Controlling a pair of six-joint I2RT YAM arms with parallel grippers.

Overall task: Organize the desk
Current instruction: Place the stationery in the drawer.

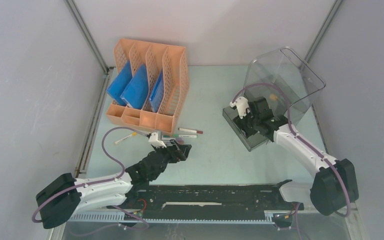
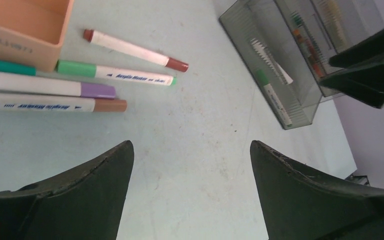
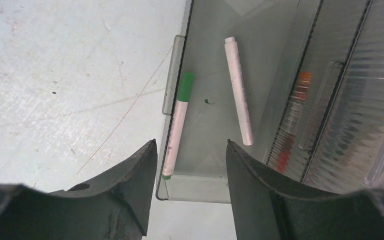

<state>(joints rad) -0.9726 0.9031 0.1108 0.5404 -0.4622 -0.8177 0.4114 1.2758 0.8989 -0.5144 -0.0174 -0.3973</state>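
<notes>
Robot lab cell, grey panel walls (image 1: 30, 75), mint desk (image 1: 215, 155), orange file rack (image 1: 181, 85)

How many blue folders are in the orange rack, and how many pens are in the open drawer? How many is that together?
Blue folders in the orange rack: 3
Pens in the open drawer: 2
Total: 5

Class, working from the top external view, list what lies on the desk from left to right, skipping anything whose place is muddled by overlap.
Orange file rack holding blue folders → red-capped marker → clear drawer box with its drawer pulled out.
</notes>
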